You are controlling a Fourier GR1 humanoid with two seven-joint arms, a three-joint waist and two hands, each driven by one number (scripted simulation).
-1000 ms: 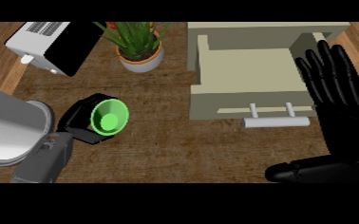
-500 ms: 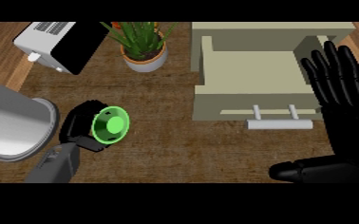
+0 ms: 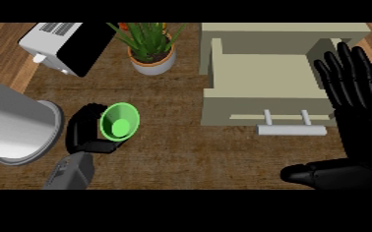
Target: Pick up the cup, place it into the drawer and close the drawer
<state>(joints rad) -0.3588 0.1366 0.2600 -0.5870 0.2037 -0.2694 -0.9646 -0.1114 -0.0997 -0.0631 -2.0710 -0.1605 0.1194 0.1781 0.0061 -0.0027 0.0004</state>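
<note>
Curling round the green cup (image 3: 120, 123), left hand (image 3: 85, 132) fingers, right hand (image 3: 347, 91) flat, fingers straight

— What carries everything here?
— A brown wood-grain worktop (image 3: 189, 152), filling the frame.
— What rests on it at the upper left?
— A white toaster (image 3: 65, 46) with a dark side panel, set at a slant.
— And next to that?
— A potted plant (image 3: 151, 49) in a pale pot, top centre.
— The right side?
— A beige drawer (image 3: 265, 86), open, its pale bar handle (image 3: 291, 129) towards the lower edge.
— The left edge?
— A large grey metal pot (image 3: 22, 125), partly cut off.
</note>
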